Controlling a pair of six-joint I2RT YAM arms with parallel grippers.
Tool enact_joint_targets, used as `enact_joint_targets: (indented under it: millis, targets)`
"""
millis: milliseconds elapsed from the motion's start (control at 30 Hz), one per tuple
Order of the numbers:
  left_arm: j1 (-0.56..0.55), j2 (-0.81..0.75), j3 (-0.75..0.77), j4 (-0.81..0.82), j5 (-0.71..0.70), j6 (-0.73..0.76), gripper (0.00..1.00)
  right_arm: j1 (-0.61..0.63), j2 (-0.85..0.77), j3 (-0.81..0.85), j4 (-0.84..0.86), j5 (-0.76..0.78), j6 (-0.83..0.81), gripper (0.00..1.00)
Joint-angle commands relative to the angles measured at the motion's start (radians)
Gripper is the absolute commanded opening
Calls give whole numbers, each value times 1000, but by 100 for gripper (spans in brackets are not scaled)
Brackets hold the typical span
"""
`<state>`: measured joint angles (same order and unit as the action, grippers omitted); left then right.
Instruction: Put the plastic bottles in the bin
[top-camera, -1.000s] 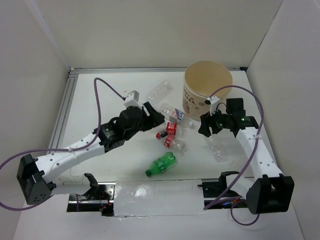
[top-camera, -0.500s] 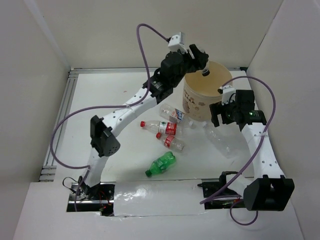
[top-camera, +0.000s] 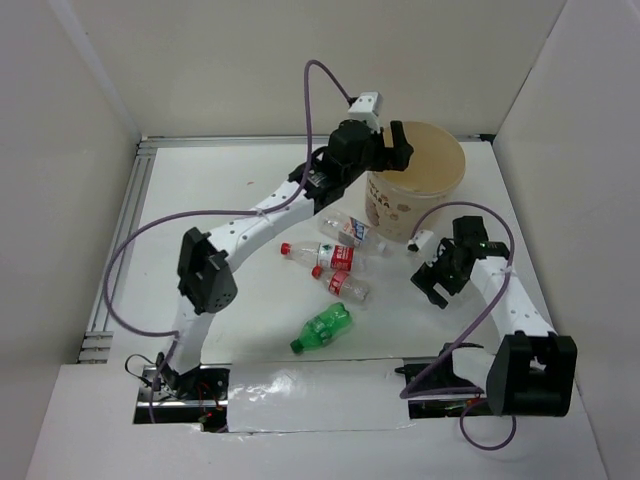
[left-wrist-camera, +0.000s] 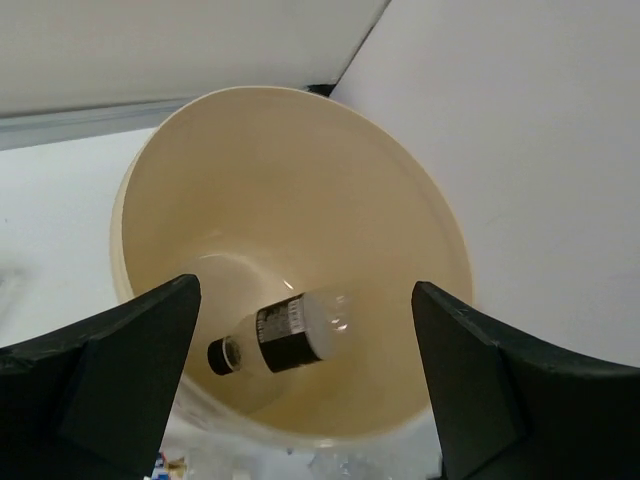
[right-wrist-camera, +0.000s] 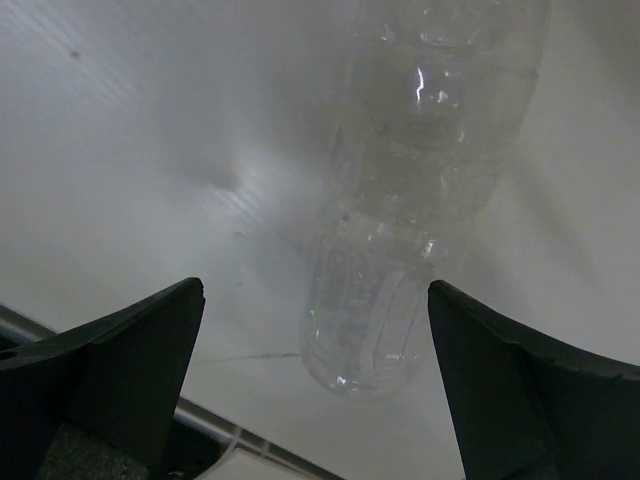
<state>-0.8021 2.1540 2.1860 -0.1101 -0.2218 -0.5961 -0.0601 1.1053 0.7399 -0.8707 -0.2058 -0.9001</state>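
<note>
The beige bin (top-camera: 392, 208) stands at the back right. My left gripper (top-camera: 396, 148) hangs open over its rim. In the left wrist view a dark-labelled bottle (left-wrist-camera: 288, 335) lies on the floor of the bin (left-wrist-camera: 250, 180), below the open left gripper (left-wrist-camera: 305, 385). Two red-capped bottles (top-camera: 322, 254) (top-camera: 349, 287), another labelled one (top-camera: 346, 230) and a green bottle (top-camera: 323, 329) lie mid-table. My right gripper (top-camera: 434, 281) is low over the table, open. A clear label-less bottle (right-wrist-camera: 405, 230) lies just ahead between its fingers (right-wrist-camera: 130, 370), untouched.
White walls close in the table on the left, back and right. An aluminium rail (top-camera: 122, 235) runs along the left edge. A taped strip (top-camera: 310, 396) covers the near edge between the arm bases. The left arm's purple cable (top-camera: 318, 95) loops high above the bin.
My left arm rose from the bottle cluster to the bin with the dark-labelled bottle, then opened and dropped it in. My right gripper opened wider and moved nearer over the clear bottle.
</note>
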Motion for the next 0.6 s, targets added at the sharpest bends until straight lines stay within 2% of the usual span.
enact_joint_targets:
  millis: [0, 67, 100, 133, 167, 200, 267, 300, 433, 467, 533, 567]
  targets:
    - [-48, -294, -168, 61, -10, 167, 100, -9, 68, -24, 149, 22, -53, 99]
    - [-63, -417, -331, 47, 4, 221, 100, -9, 137, -37, 196, 31, -43, 99]
    - [-63, -478, -508, 37, 4, 232, 100, -9, 163, -37, 212, 31, -43, 99]
    - [-92, -600, -604, 36, 4, 243, 100, -9, 212, -37, 222, 31, -43, 99]
    - [-106, -662, -697, 23, -5, 243, 100, -9, 234, -37, 236, 31, -43, 97]
    - [-117, -719, -879, 12, -5, 243, 100, -21, 252, -37, 236, 31, -52, 92]
    - [-155, -874, -1036, -20, -25, 194, 100, -21, 275, -37, 236, 10, -63, 90]
    - [-164, -919, -1163, -55, -25, 180, 100, -30, 275, -48, 236, 9, -78, 87]
    - [-241, -1072, -1382, -85, -25, 87, 100, -40, 216, -48, 156, -55, -144, 69]
    - [-279, -1089, -1411, -85, -34, 72, 100, -40, 162, -48, 83, -93, -196, 55]
    - [-311, -1112, -1469, -94, -43, 38, 100, -50, 90, -13, -9, -135, -265, 48]
    - [-347, -1112, -1485, -94, -60, 26, 100, -50, 9, 5, -113, -182, -310, 37]
